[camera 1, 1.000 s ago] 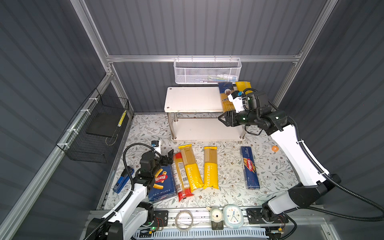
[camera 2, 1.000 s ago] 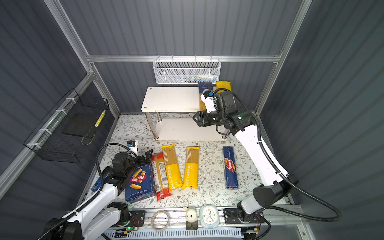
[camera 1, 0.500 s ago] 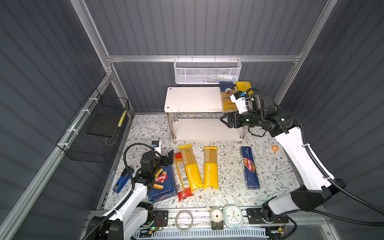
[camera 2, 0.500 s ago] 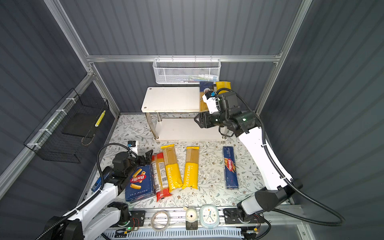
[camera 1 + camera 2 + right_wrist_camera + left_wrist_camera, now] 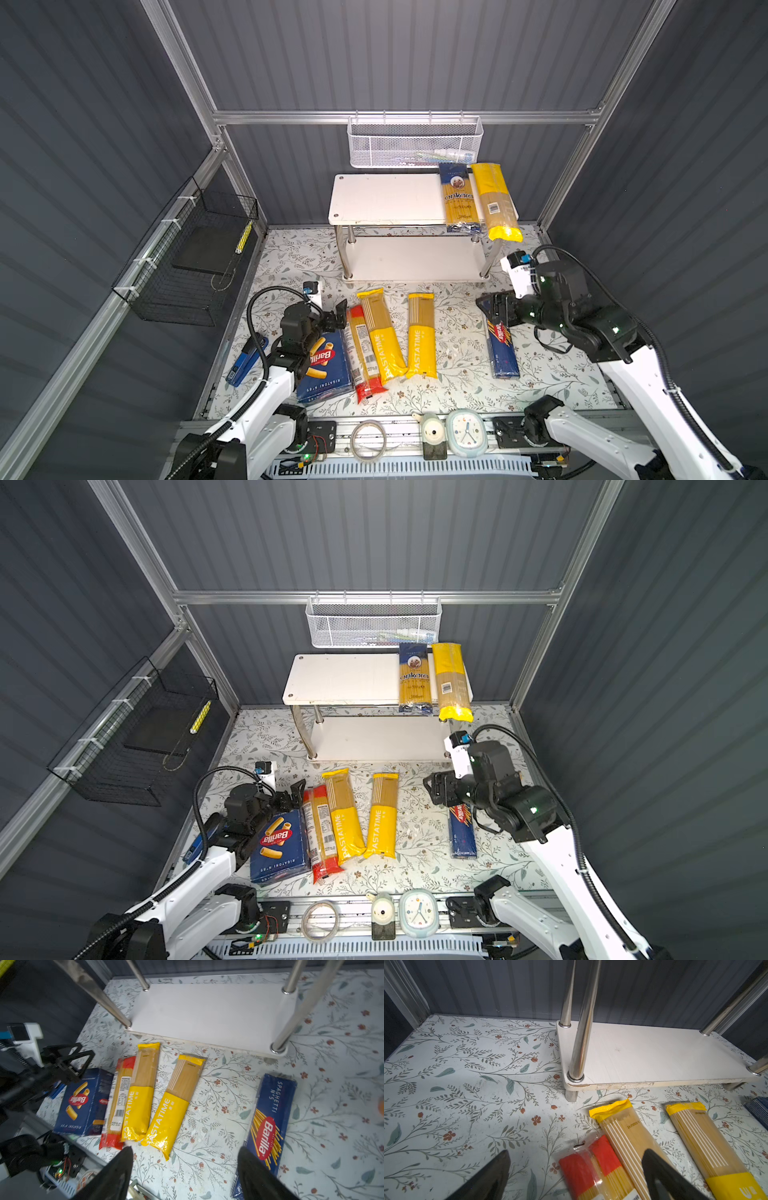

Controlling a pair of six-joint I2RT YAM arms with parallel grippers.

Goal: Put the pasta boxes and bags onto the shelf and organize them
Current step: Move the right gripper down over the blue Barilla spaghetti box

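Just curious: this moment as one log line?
shelf top: ankara bag, yellow barcode-label bag | right claw: open by Barilla spaghetti box | left claw: open

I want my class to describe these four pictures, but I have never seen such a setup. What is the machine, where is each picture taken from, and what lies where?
It is a robot with two white arms, each ending in two black fingers. The two wide pictures look down from a pair of cameras overhead; the two close ones come from a camera on each wrist. The left fingers and the right fingers stand open and hold nothing. On the top board of the shelf lie a blue ankara bag and a yellow-ended bag, side by side. On the flowered table lie a rigatoni box, a red-ended bag, two PASTATIME bags and, apart on the right, a spaghetti box.
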